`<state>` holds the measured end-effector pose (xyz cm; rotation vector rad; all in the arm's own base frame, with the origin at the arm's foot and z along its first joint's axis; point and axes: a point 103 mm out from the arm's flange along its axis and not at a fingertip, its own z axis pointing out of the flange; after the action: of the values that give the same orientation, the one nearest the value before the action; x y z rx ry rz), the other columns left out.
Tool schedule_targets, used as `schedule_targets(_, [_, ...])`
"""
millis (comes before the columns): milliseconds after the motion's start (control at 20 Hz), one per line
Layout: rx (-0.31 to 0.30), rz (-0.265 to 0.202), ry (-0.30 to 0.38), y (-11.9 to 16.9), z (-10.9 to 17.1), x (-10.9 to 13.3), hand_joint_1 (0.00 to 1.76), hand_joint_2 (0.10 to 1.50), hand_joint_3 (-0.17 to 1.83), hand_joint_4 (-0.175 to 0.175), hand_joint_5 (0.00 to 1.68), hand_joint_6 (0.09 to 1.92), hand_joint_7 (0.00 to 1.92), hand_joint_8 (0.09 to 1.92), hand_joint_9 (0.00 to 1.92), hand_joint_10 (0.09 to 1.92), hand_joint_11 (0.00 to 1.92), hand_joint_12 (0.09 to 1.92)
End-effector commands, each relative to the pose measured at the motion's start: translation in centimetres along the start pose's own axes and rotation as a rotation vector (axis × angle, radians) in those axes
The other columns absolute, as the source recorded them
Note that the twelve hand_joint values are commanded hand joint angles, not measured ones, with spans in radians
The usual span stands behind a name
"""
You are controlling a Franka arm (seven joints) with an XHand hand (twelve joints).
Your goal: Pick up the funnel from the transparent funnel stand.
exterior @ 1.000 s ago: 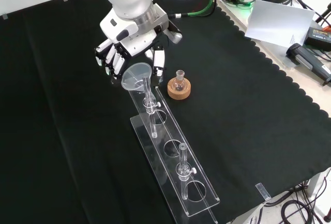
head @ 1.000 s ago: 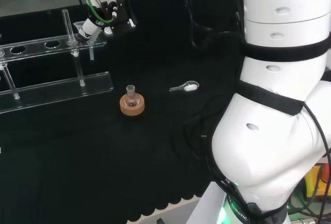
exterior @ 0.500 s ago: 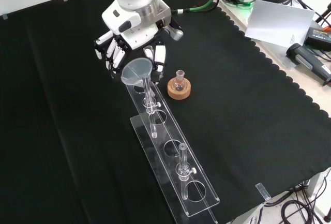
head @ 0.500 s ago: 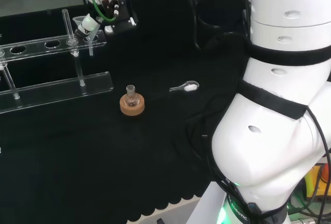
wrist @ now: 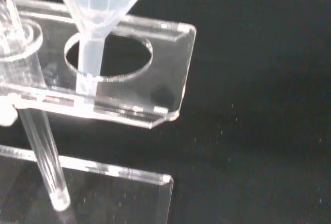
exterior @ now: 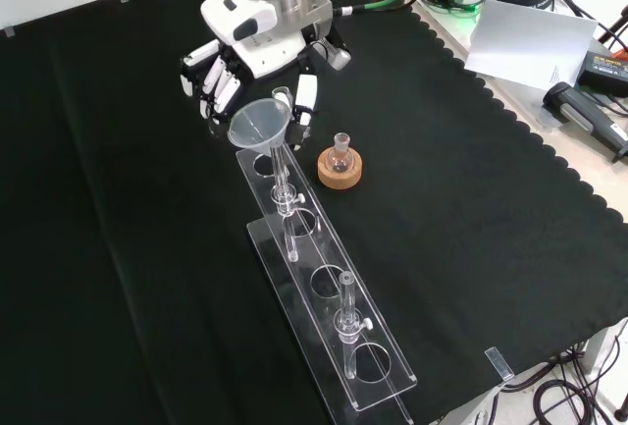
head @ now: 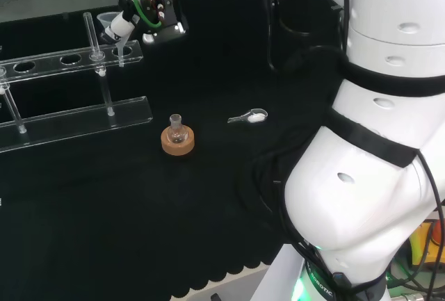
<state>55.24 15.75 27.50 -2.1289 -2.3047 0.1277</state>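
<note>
At the far end of the transparent funnel stand (exterior: 324, 317), as the front view shows it, the hand (exterior: 240, 77) has its fingers (exterior: 209, 79) and thumb (exterior: 303, 101) curled about the bowl of the clear funnel (exterior: 260, 125), grasping it; the funnel is raised above the stand's upper shelf, its bowl clear of the end hole, its stem pointing down toward that hole; in the wrist view the funnel's (wrist: 98, 6) stem hangs in front of the round end hole of the stand (wrist: 155, 69), and whether its tip is wholly out of the hole I cannot tell; in the head view the funnel (head: 111, 23) sits just above the right end of the stand (head: 76, 117), with the hand (head: 149, 9) beside it; to the right of the stand in the front view, near its far end, a small glass flask (exterior: 340, 153) stands upright on a cork ring (exterior: 340, 171); in the head view a small white-tipped spoon (head: 249, 116) lies on the black cloth (head: 208, 231), well to the right of the stand and apart from the flask.
</note>
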Motion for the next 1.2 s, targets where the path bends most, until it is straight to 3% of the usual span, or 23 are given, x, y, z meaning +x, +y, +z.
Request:
schedule_targets(50, [-0.101,-0.003,-0.006,-0.4,-1.7,-0.3,0.78,0.7,0.13,0.04,0.69,0.56,1.06,0.46,0.72,0.39,0.0,1.29])
schedule_targets(350, [-0.141,-0.01,-0.019,-0.8,-2.8,-0.6,0.8,0.7,0.13,0.04,0.69,0.57,1.07,0.46,0.73,0.39,0.0,1.3])
schedule_targets(1200, [-0.168,-0.051,-0.061,-1.3,-5.4,-0.7,0.8,0.69,0.15,0.046,0.69,0.59,1.07,0.47,0.73,0.38,0.0,1.3])
